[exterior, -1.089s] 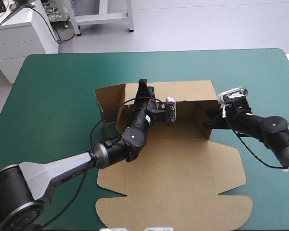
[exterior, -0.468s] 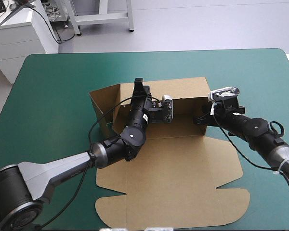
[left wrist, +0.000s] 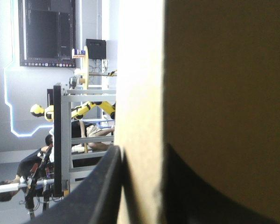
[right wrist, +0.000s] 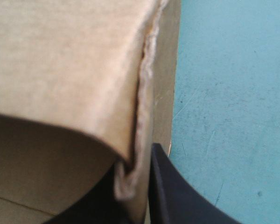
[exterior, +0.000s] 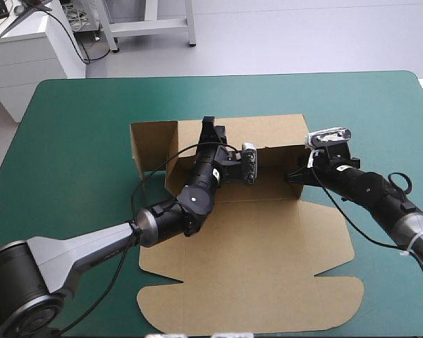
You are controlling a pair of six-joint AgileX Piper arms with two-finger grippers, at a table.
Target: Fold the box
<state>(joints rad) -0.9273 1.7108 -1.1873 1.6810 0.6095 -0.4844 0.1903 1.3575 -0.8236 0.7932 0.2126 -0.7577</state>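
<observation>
The brown box (exterior: 254,246) lies on the teal-green table (exterior: 77,127) with its rear wall (exterior: 275,130) raised. The left gripper (exterior: 210,128) is opening at that wall's top edge, and the right gripper (exterior: 295,176) pinches the end flap (right wrist: 74,60) at the wall's right corner. With only thin board edges between the jaws, a sheet could slip free, or uneven pulls could twist the wall and crease it off its score line.

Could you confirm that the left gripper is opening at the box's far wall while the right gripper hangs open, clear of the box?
Not quite: the right gripper is shut on the box, pinching its right wall, as the right wrist view shows. The left gripper is indeed opening at the far wall.
</observation>
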